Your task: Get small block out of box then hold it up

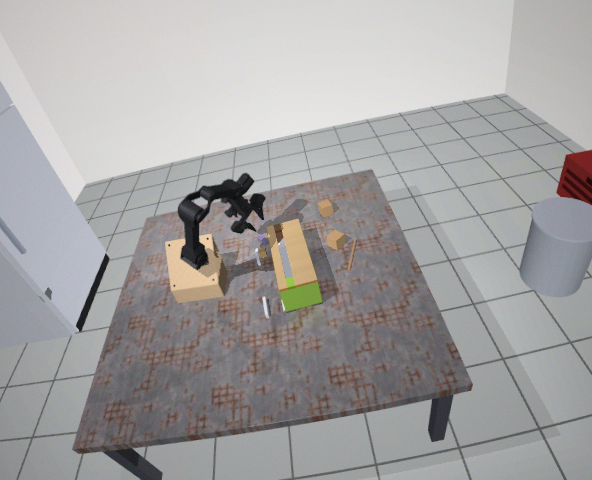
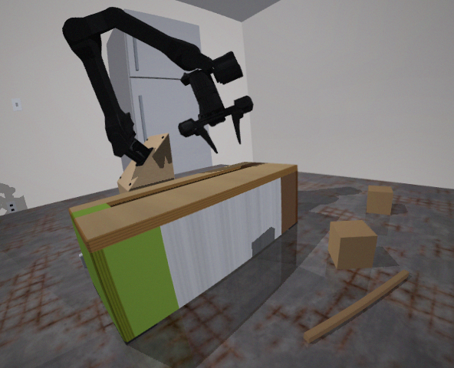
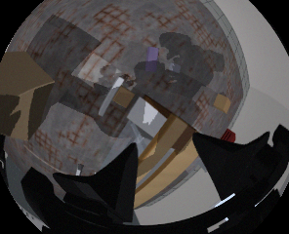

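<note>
Top view: block point(image 1: 261, 252) on table beside box point(image 1: 295, 260); parted hand point(image 1: 245, 219) above, apart.

Two dark fingers stand parted with nothing between them; beyond their tips lies the box point(image 3: 159, 150)'s wooden end; a small purple block point(image 3: 152, 55) sits farther ahead on the table point(image 3: 66, 46).

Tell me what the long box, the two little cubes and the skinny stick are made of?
The long box looks like layered wood: tan top, stripy edges, one end painted matt green. The two cubes and the stick look like plain unpainted wood, flat tan with no shine, though cardboard is possible.
</note>
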Available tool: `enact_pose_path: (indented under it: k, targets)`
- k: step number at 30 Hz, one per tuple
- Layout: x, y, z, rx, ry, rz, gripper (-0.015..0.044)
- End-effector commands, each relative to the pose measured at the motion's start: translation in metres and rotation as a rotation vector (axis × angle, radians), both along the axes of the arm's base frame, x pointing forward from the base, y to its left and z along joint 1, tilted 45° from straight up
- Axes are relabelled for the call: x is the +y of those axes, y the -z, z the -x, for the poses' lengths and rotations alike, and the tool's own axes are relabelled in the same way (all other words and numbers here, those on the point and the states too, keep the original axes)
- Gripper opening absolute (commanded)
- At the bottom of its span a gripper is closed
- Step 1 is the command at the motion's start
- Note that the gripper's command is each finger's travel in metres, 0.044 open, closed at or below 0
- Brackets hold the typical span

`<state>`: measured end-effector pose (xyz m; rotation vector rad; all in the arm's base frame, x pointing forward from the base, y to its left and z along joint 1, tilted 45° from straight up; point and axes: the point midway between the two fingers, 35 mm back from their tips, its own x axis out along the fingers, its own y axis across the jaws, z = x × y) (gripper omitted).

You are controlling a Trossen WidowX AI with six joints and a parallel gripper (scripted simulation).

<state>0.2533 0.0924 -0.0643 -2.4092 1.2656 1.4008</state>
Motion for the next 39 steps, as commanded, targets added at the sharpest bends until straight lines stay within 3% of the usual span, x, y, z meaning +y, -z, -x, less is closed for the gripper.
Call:
enact_pose_path:
  k: [1,18,26,39]
  targets:
    - [-0.001,0.003,0.012,0.461,-0.646,0.294,0.0285]
    - [-0.001,0.003,0.012,0.461,-0.646,0.294,0.0285]
    - [-0.065,0.068,0.021,0.461,-0.645,0.297,0.0285]
    - [-0.074,0.078,0.021,0.462,-0.645,0.297,0.0285]
